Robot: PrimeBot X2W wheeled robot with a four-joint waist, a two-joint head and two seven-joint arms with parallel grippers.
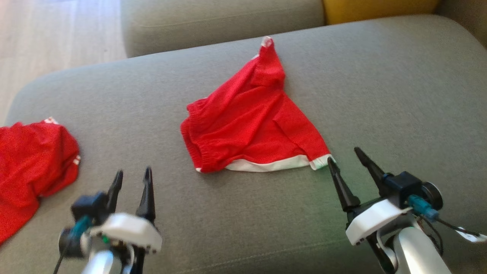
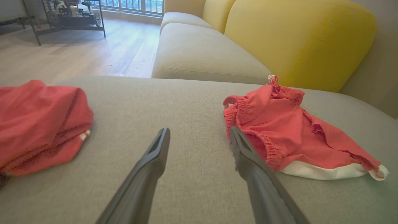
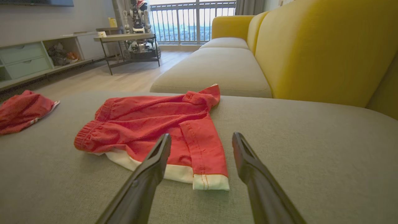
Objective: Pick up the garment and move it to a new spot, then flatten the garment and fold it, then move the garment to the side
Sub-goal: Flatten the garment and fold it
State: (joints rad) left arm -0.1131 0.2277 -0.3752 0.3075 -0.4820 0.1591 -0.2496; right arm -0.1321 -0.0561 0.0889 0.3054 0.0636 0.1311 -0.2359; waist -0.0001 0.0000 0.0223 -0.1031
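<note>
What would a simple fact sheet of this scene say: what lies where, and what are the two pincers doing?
Surface: grey sofa cushion
Middle: red garment with a white hem, rumpled, not folded
Left edge: second red garment, bunched up
Robot's left: left pincer open, empty, over bare cushion between the two garments
Robot's right: right pincer open, empty, tips close to the red garment's white-hemmed corner
Behind: yellow backrest

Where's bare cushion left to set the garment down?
Widest: cushion right of the middle red garment, out to the cushion's right edge. Also the gap between it and the left red garment. Crowded: left edge.
</note>
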